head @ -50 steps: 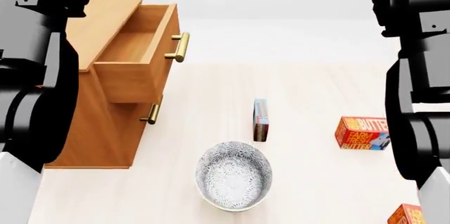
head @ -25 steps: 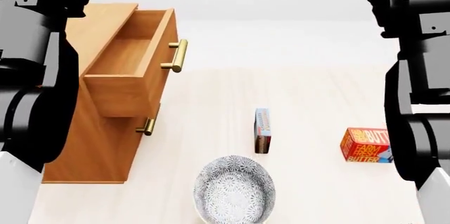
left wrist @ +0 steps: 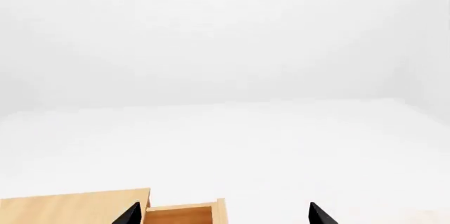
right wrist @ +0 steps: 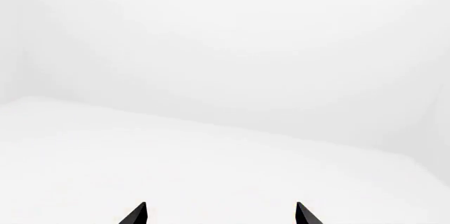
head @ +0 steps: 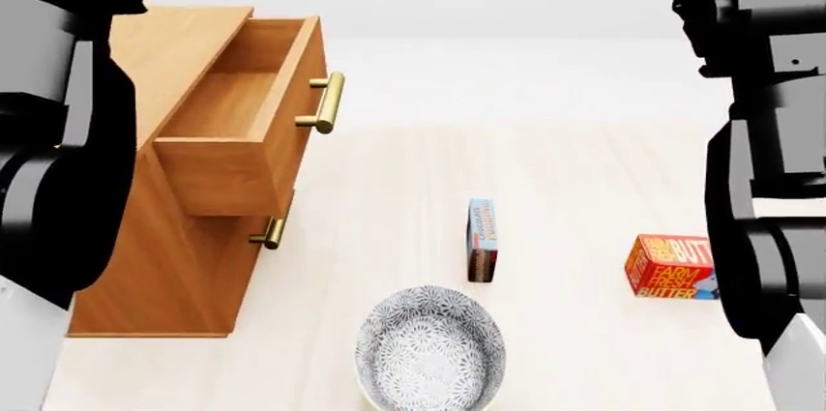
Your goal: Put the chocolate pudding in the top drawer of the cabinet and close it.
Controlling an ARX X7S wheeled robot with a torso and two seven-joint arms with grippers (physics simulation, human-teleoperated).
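A: Nearest the robot sits the round grey-white patterned bowl (head: 430, 346). What lies beyond it?

B: Just past its rim stands the chocolate pudding (head: 482, 239), a thin flat carton, pale blue above and dark brown below, on the pale wooden floor (head: 581, 189). It stands on a narrow edge, its long axis running away from the robot.

A: How would it handle?

B: Light, stiff card, I judge, and easily tipped. Pinch it across the two broad faces.

A: And farther off?

B: A red-orange butter box (head: 671, 267) to the right; to the left the light brown wooden cabinet (head: 155, 266), its top drawer (head: 239, 121) pulled out and bare.

A: The grippers?

B: The left gripper (left wrist: 221, 214) and right gripper (right wrist: 219, 213) show tips spread wide, holding nothing.
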